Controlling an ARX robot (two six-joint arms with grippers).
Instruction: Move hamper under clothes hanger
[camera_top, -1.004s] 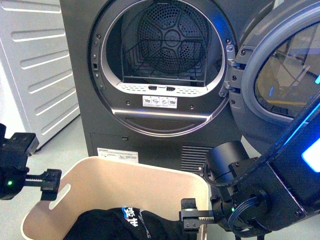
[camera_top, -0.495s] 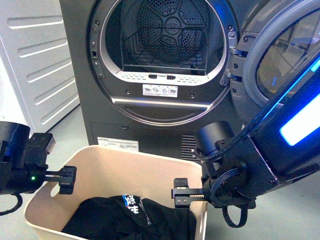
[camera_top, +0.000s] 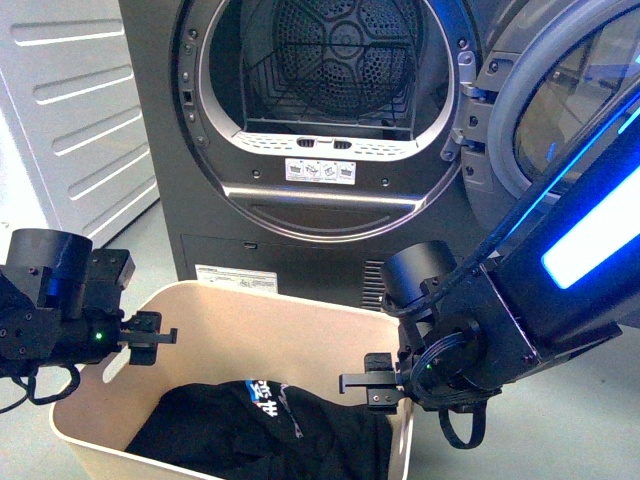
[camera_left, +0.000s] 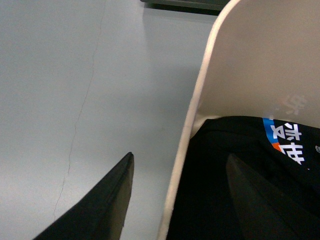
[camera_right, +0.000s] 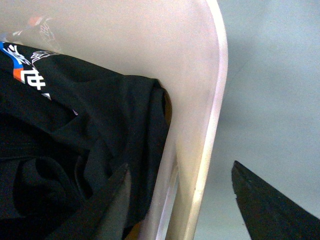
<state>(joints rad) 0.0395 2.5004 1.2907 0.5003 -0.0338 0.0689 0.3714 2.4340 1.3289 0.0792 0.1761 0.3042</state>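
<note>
The beige hamper (camera_top: 290, 305) stands on the floor in front of the dryer, with black clothes (camera_top: 260, 430) piled inside. My left gripper (camera_top: 152, 340) is open at the hamper's left wall. In the left wrist view the gripper (camera_left: 181, 155) straddles the rim (camera_left: 200, 90), one finger outside over the floor and one inside over the clothes. At the right wall, my right gripper (camera_top: 365, 380) is open. In the right wrist view it (camera_right: 181, 164) straddles the wall (camera_right: 150, 45) the same way. The clothes hanger is out of view.
A dark grey dryer (camera_top: 200, 200) stands just behind the hamper. Its round door (camera_top: 560, 110) is swung open to the right. A white ribbed panel (camera_top: 70, 100) stands at the left. Grey floor (camera_left: 60, 75) lies on both sides of the hamper.
My left gripper has moved right and a little up, onto the hamper's left wall. My right gripper has risen and shifted slightly left at the right wall. The front view has moved.
</note>
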